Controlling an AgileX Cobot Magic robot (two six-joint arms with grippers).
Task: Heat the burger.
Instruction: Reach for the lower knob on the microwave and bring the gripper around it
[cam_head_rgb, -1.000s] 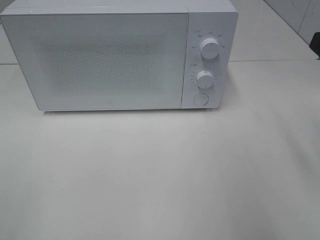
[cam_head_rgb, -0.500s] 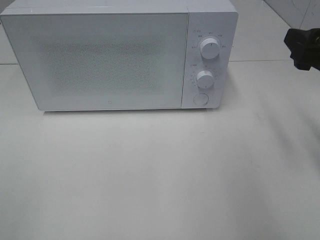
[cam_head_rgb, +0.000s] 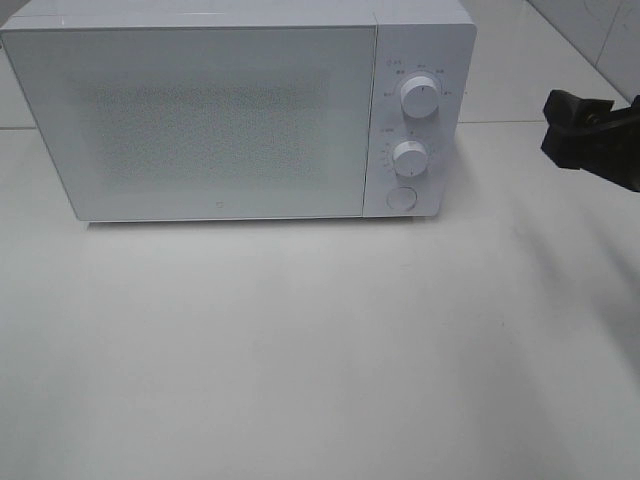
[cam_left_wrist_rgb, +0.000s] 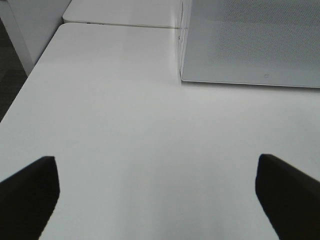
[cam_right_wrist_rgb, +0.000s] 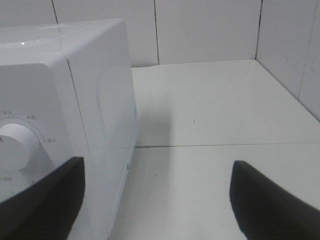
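The burger is out of view in every frame. A white microwave (cam_head_rgb: 200, 120) stands at the back of the white table (cam_head_rgb: 320, 350) with its door shut. Its control panel carries two knobs, an upper one (cam_head_rgb: 420, 97) and a lower one (cam_head_rgb: 411, 158), above a round button (cam_head_rgb: 401, 199). My right gripper (cam_head_rgb: 562, 125) hangs open and empty at the right edge, level with the knobs and well apart from them. In the right wrist view, the right gripper (cam_right_wrist_rgb: 157, 200) faces the microwave's right side (cam_right_wrist_rgb: 100, 125). In the left wrist view, my left gripper (cam_left_wrist_rgb: 157, 195) is wide open above the table, short of the microwave's front left corner (cam_left_wrist_rgb: 181, 75).
A tiled wall (cam_right_wrist_rgb: 200, 30) rises behind the table and along its right side. The table's left edge (cam_left_wrist_rgb: 30, 80) drops off beside the left gripper. A seam (cam_right_wrist_rgb: 225, 145) runs across the tabletop beside the microwave.
My right gripper has come into the exterior view from the right edge, moving left and slightly down toward the control panel. The microwave has not moved.
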